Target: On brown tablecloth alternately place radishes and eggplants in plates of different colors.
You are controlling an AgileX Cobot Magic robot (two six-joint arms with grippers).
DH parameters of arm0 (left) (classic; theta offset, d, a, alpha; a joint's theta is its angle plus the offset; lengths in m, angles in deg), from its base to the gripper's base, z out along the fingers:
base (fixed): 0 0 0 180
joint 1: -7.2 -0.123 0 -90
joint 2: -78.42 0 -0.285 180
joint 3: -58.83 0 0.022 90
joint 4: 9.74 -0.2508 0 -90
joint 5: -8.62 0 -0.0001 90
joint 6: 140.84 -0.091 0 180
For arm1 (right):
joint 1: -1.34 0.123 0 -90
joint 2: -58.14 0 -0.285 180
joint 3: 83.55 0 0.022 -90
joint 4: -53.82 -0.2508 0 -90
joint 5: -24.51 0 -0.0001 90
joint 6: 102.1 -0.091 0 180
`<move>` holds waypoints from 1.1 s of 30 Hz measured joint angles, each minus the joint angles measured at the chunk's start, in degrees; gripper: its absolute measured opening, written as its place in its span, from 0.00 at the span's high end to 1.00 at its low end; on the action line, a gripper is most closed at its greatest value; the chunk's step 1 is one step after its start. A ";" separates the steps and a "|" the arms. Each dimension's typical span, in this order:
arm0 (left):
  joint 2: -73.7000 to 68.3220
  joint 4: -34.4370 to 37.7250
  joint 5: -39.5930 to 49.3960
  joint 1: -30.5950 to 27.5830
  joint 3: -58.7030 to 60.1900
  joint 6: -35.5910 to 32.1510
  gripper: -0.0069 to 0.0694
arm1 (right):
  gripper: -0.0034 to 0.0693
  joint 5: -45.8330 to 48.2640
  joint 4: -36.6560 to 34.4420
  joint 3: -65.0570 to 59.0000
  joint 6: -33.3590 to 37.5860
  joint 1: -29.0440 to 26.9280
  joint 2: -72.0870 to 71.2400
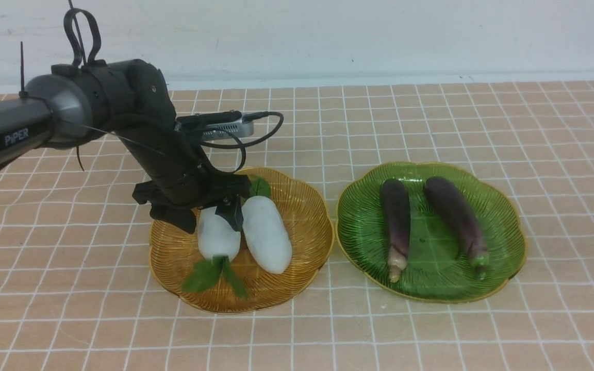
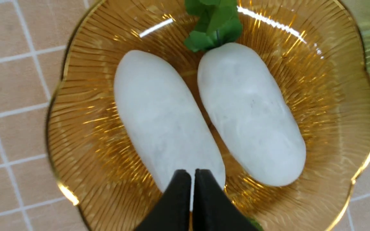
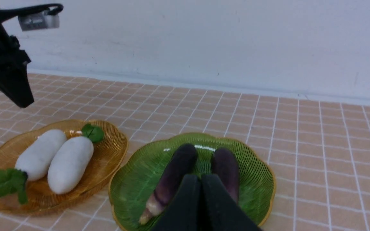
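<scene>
Left wrist view: left hand (image 2: 192, 172), fingers together, hovers over one radish (image 2: 162, 118) in the amber plate (image 2: 85, 154).

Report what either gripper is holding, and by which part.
Nothing is held. The left gripper is shut and empty above the radishes in the amber plate; the right gripper is shut and empty too.

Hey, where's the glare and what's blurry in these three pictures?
Left wrist view: white glare streaks across the amber plate, whole picture slightly soft. Right wrist view: a small glint on the green plate, the right tool dark and out of focus up close. Front view: even light, no glare, shadows faint.
</scene>
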 joint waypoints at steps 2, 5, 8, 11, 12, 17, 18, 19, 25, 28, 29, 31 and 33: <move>1.52 -0.41 0.30 0.00 -0.11 -0.05 0.91 | 0.97 -2.22 -0.06 0.00 -0.01 0.00 0.71; 3.77 -0.95 0.43 0.00 -0.17 -0.05 0.91 | 0.97 -2.69 -0.13 0.00 -0.01 0.00 0.75; 4.61 -1.12 0.55 0.00 -0.17 -0.25 0.91 | 0.97 -2.69 -0.18 0.00 -0.01 0.00 0.75; 5.62 -1.39 0.60 0.00 -0.17 -0.25 0.91 | 0.97 -2.69 -0.18 0.00 -0.01 0.00 0.75; 6.03 -1.39 0.60 0.00 -0.17 -0.25 0.91 | 0.97 -2.69 -0.18 0.00 -0.01 0.00 0.75; 9.00 -1.46 0.61 0.00 -0.17 -0.27 0.91 | 0.97 -2.69 -0.18 -0.06 -0.01 0.00 0.75; 9.63 -1.46 0.66 0.00 -0.17 -0.27 0.91 | 0.97 -2.93 -0.18 -0.31 -0.01 0.00 0.67; 10.51 -1.53 0.66 0.00 -0.17 -0.32 0.91 | 0.97 -3.55 -0.18 -0.91 -0.01 0.00 0.28; 13.64 -1.58 1.58 0.00 -0.17 -1.50 0.91 | 0.97 -7.94 2.11 -12.09 -0.01 -1.20 -8.98; 15.51 -1.58 1.58 0.00 -0.17 -1.58 0.91 | 0.97 -8.07 3.88 -16.94 -0.01 -3.51 -11.30; 16.42 -1.54 1.58 0.00 -0.17 -1.58 0.91 | 0.97 -8.01 4.27 -18.77 -0.01 -4.75 -11.44; 18.92 -1.33 1.64 0.00 -0.11 -1.58 0.91 | 0.97 -6.93 4.50 -20.97 -0.01 -6.41 -11.44; 22.40 -1.30 1.64 0.00 1.08 -1.58 0.91 | 0.97 -6.07 4.58 -21.41 0.01 -7.05 -11.44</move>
